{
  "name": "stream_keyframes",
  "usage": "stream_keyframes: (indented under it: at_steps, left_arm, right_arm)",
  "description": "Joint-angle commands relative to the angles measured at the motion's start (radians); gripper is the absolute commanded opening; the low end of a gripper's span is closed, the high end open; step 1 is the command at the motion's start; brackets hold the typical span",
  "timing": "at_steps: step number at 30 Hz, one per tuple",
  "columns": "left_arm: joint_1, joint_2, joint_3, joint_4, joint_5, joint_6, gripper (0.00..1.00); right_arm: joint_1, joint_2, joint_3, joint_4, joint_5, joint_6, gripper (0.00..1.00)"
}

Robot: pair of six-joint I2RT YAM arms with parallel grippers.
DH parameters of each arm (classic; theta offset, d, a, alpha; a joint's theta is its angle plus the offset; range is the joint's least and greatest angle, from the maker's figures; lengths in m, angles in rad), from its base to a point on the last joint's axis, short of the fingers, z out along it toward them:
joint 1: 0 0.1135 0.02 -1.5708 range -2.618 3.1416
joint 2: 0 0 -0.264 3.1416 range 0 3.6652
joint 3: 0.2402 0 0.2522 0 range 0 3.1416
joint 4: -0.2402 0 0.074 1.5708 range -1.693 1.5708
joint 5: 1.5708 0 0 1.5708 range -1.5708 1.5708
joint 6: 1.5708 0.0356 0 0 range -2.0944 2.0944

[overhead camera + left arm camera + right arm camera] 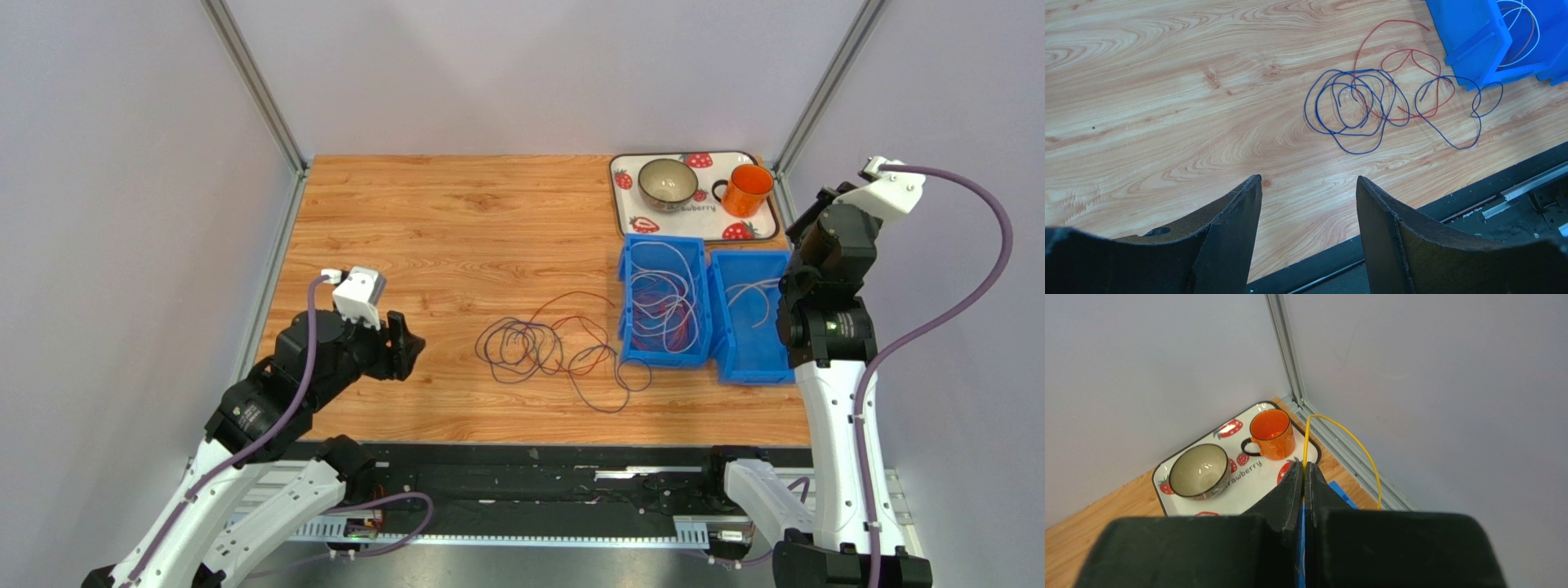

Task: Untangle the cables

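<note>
A loose tangle of dark purple-blue and orange-red cables (540,349) lies on the wooden table left of the blue bins. It also shows in the left wrist view (1364,101). White and other thin cables (669,294) lie in the left blue bin. My left gripper (399,347) is open and empty, well above the table left of the tangle, jaws apart (1309,184). My right gripper (810,218) is raised at the right, above the bins. It is shut (1303,468) on a yellow cable (1352,441) that loops up from the fingertips and down to the right.
Two blue bins (629,321) (785,349) stand side by side at the right. Behind them is a strawberry tray (638,223) with a bowl (669,184) and an orange mug (747,190). Walls and metal posts close off the back corners.
</note>
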Motion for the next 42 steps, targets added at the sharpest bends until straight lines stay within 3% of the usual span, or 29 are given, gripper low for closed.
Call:
stream_keyframes:
  at_steps: [1, 16, 32, 42]
  left_arm:
    - [-0.006, 0.010, 0.001, 0.013, 0.000, -0.004, 0.66]
    - [-0.004, 0.002, 0.001, 0.013, 0.001, -0.002, 0.66]
    - [-0.004, -0.018, -0.002, 0.014, 0.001, -0.002, 0.66]
    - [-0.006, -0.016, -0.002, 0.016, 0.005, -0.002, 0.66]
  right_arm:
    - [-0.005, -0.008, -0.035, -0.024, -0.028, 0.085, 0.00]
    - [-0.028, 0.065, -0.158, 0.011, -0.030, 0.164, 0.00]
    - [-0.074, 0.242, -0.295, 0.097, -0.208, 0.234, 0.00]
    - [-0.085, 0.323, -0.348, 0.065, -0.174, 0.275, 0.00]
